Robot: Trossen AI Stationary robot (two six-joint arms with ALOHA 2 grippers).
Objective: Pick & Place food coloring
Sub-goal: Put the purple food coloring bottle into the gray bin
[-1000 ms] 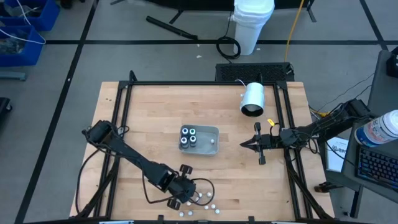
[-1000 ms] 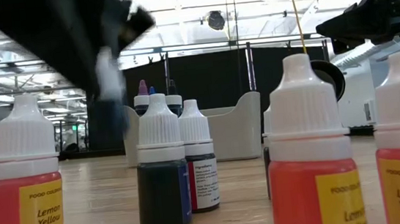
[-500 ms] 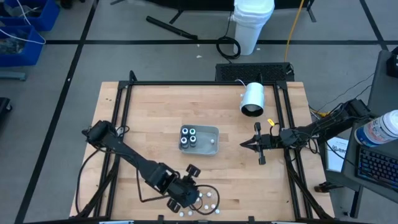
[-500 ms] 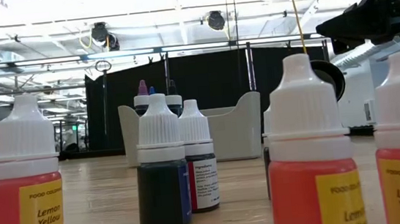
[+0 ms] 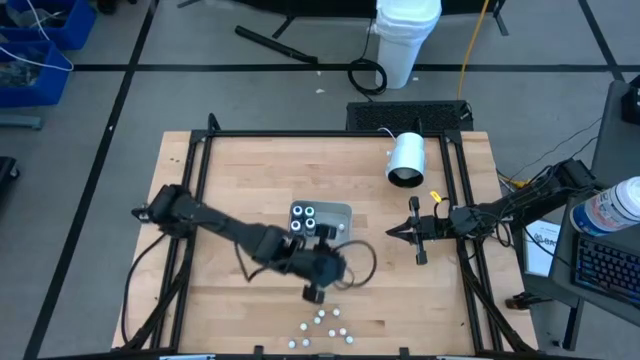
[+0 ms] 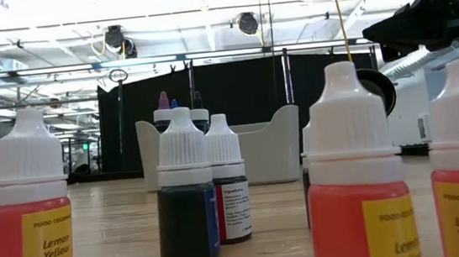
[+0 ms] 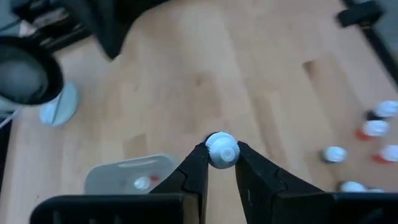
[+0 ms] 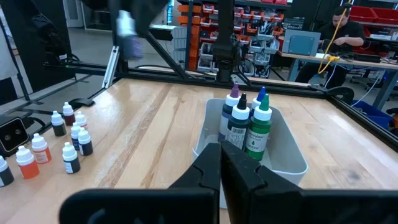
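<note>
Left claw clamped on a white-capped food coloring bottle near grey tray; right claw pressed together, idle. Cap-only pinch, possible slip over worktop.

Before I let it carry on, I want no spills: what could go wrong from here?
The left gripper pinches a food coloring bottle only by its small white cap, so it might slip mid-carry. Four bottles already crowd one end of the grey tray, so lowering there could knock them. The right gripper waits shut beside the tray, perhaps close to the path.
</note>
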